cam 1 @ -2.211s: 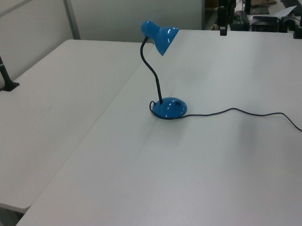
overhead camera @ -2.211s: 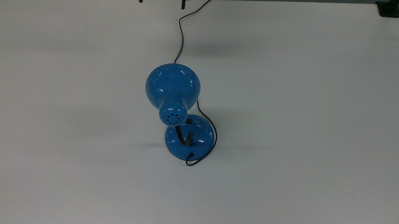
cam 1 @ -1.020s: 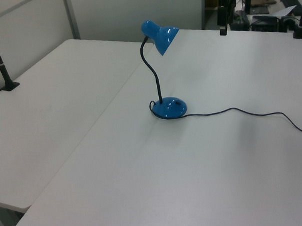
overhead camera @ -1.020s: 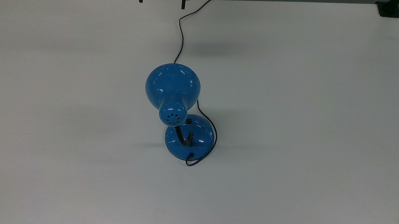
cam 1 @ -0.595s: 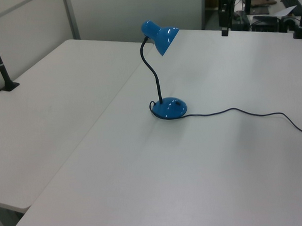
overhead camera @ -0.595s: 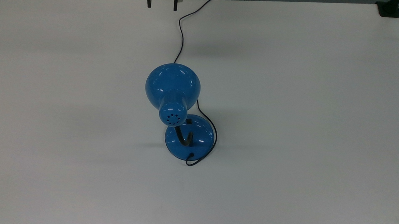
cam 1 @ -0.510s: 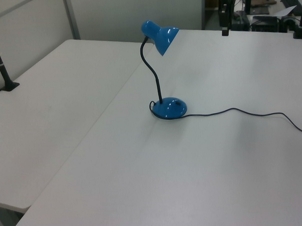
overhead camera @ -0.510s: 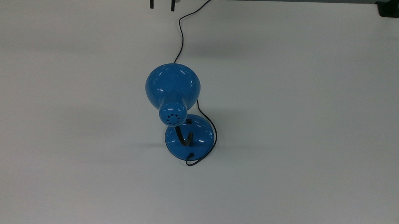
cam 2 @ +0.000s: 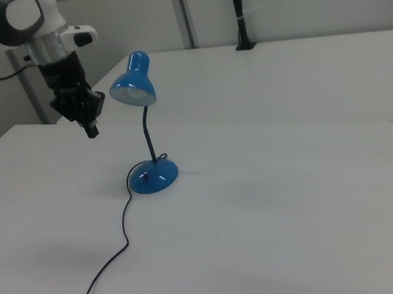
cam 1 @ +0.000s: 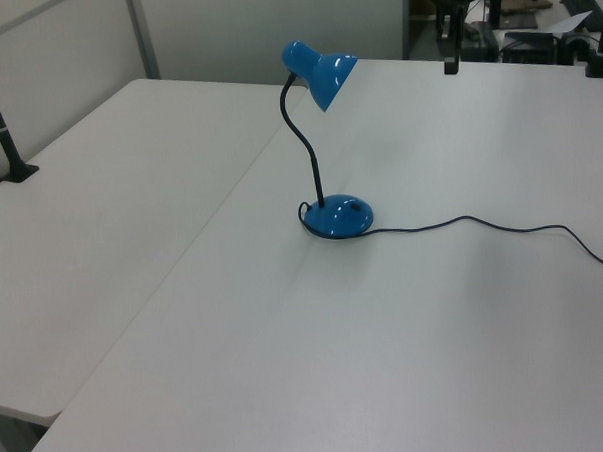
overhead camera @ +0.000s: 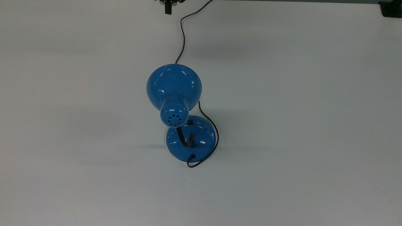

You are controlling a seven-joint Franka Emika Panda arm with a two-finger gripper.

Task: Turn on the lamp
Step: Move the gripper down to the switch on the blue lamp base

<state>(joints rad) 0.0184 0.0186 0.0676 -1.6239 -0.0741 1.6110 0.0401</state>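
Observation:
The blue lamp stands mid-table, its bell shade (overhead camera: 174,85) leaning over the round base (overhead camera: 191,138) on a black gooseneck. A small black switch (overhead camera: 190,122) sits on the base beside the shade's cap. The thin black cord (overhead camera: 182,33) loops around the base and runs to the top view's upper edge. My gripper (overhead camera: 167,8) hangs above that far edge, close to the cord, shut with nothing in it and well apart from the lamp. The right view shows the gripper (cam 2: 91,129) left of the shade (cam 2: 133,86) and higher than the base (cam 2: 153,176). In the left view the gripper (cam 1: 450,61) hangs well to the right of the lamp (cam 1: 325,75).
The white table (overhead camera: 291,97) is bare around the lamp. A second white table (cam 1: 101,225) adjoins it, with a black clamped post (cam 1: 2,129) at its far side. A black clamp (overhead camera: 392,9) sits at the top view's upper right corner.
The gripper's fingers, wide apart a second ago, have come together, and the gripper has moved slightly further over the table. The lamp and cord have not moved.

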